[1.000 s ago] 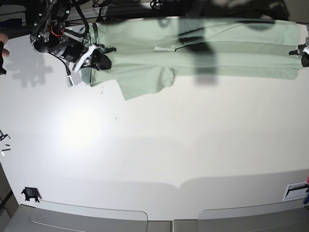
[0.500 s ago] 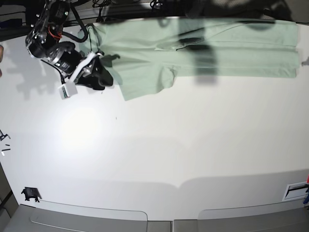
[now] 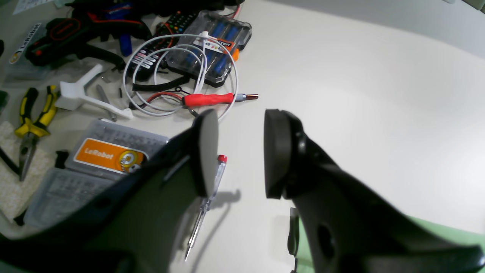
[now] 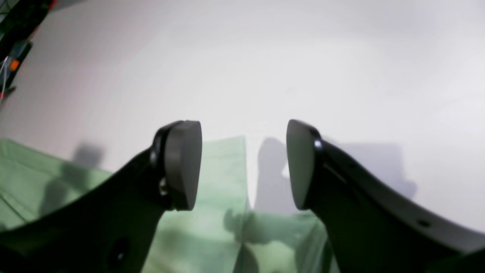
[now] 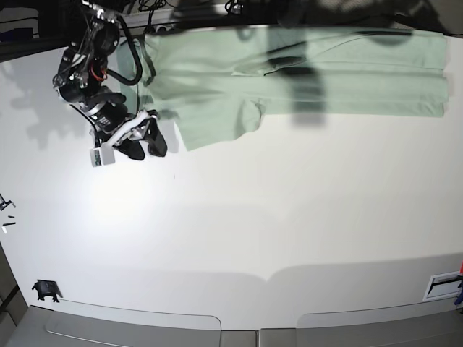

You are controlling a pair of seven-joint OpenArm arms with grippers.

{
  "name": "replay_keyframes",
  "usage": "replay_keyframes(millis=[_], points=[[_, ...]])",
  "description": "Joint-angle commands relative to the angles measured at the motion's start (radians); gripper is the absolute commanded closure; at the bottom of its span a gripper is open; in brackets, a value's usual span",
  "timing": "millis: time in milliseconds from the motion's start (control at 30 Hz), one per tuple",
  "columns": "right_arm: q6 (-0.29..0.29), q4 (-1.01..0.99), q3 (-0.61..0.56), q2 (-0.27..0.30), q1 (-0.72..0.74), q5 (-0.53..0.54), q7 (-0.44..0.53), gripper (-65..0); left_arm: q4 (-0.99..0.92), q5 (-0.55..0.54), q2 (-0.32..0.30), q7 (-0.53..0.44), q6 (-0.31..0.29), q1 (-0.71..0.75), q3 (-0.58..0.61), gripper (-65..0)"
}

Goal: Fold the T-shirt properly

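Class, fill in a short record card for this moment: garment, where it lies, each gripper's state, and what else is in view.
garment: T-shirt, pale mint green, folded into a long band
position: flat along the far edge of the table
right gripper: open, empty, above a shirt corner
left gripper: open, empty, off the shirt's end
clutter: red-handled screwdriver, yellow pliers, LeRobot box

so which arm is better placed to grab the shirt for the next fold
Probably the right. Its open gripper hovers just off the shirt near the sleeve, cloth showing beneath. The left gripper faces the tool clutter, out of the base view.
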Motion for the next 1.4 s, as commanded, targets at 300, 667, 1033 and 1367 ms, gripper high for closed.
replay_keyframes(millis=[300,667,1033,1367], points=[[0.002,-0.269,0.002,0.008,0.154,0.024,-0.032,-33.6,0.016,-0.016,-0.029,-0.023,-0.004,0.003,-0.012,-18.6],[-0.104,-0.283,-0.221,0.008,0.159,-0.116,-0.021,-33.6,0.016,-0.016,0.006,-0.02,-0.004,0.003,-0.012,-18.6],[-0.122,-0.283,-0.305,0.008,0.162,-0.126,-0.019,-3.4,0.016,-0.016,0.009,-0.016,-0.004,0.003,-0.012,-18.6],[-0.002,-0.236,-0.305,0.008,0.16,0.159,-0.159,0.0,0.016,-0.015,0.009,-0.016,-0.004,0.004,-0.012,-18.6]])
